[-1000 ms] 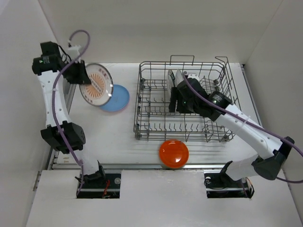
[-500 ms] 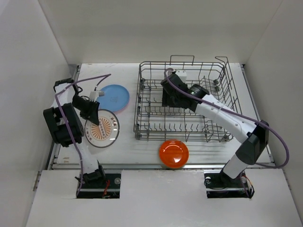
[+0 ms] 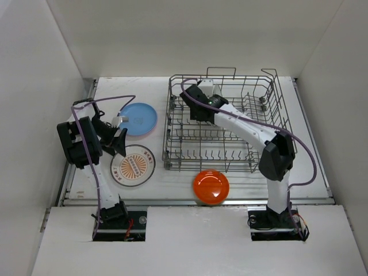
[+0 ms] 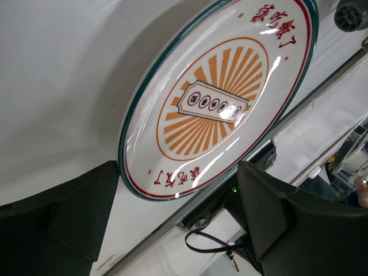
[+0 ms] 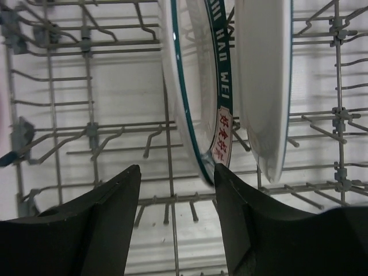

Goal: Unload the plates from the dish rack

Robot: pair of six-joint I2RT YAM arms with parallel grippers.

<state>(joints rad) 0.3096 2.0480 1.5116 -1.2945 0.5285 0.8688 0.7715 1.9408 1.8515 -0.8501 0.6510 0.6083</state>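
Patterned plate (image 4: pixel 218 98) flat just ahead of left gripper (image 4: pixel 178 175) (jaws apart)

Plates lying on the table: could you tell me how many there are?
4: blue plate back left, patterned plate nearer, orange plate before the dish rack; a pink plate is mostly hidden under the blue one.

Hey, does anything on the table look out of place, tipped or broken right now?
Nothing stands out. The sunburst plate, blue plate, pink plate and orange plate lie flat on the table, and two plates stand upright in the dish rack. No breakage shows.
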